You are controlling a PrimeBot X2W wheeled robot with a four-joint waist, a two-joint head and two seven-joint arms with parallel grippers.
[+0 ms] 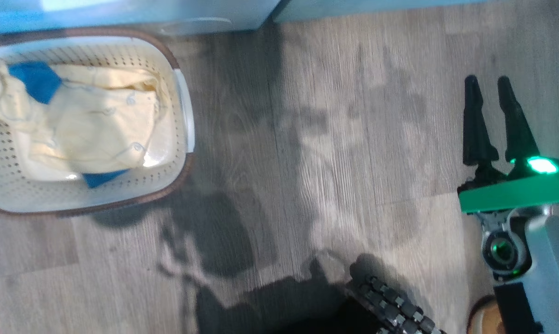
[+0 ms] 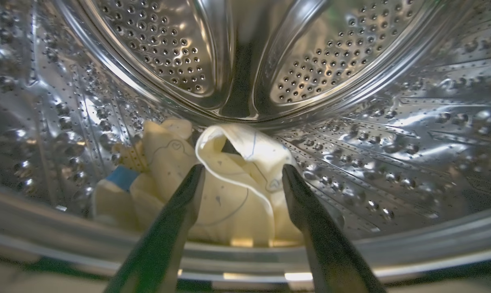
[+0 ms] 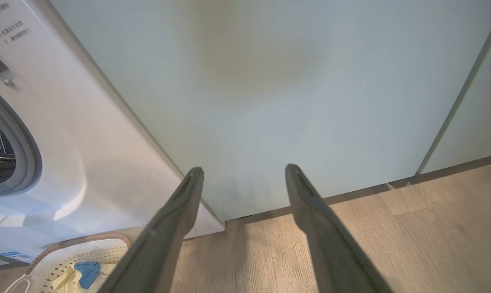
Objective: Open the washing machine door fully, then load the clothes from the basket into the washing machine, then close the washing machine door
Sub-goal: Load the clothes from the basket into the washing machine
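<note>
Wood-grain flooring (image 1: 330, 139) lies bare and wide in the head view between the basket (image 1: 168, 178) at upper left and the right gripper (image 1: 487, 81) at the right edge. The cream basket, perforated and brown-rimmed, sits just below the washing machine (image 1: 168, 18) along the top edge. It holds clothes (image 1: 94, 130): crumpled pale yellow fabric with faint outline prints and two bright blue patches. The right gripper's two dark fingers stand apart over bare boards, grasping nothing. A dark ribbed cable chain (image 1: 395, 306) shows at the bottom edge.

From the left wrist, the left gripper (image 2: 241, 171) points into the steel drum (image 2: 392, 142), fingers spread wide and empty. More of the pale yellow clothes (image 2: 229, 191) lie heaped on the drum floor just beyond the fingertips, a blue patch at their left. A grey rim (image 2: 432, 240) crosses below, and the perforated drum wall curves away with room on both sides.

From the right wrist, the parted fingers of the right gripper (image 3: 243, 171) face a pale green cabinet door (image 3: 270, 101), nothing between them. To the left, the washing machine (image 3: 86, 142) shows its grey-rimmed opening. The basket (image 3: 86, 240) is at lower left, and bare floor runs off to the right.
</note>
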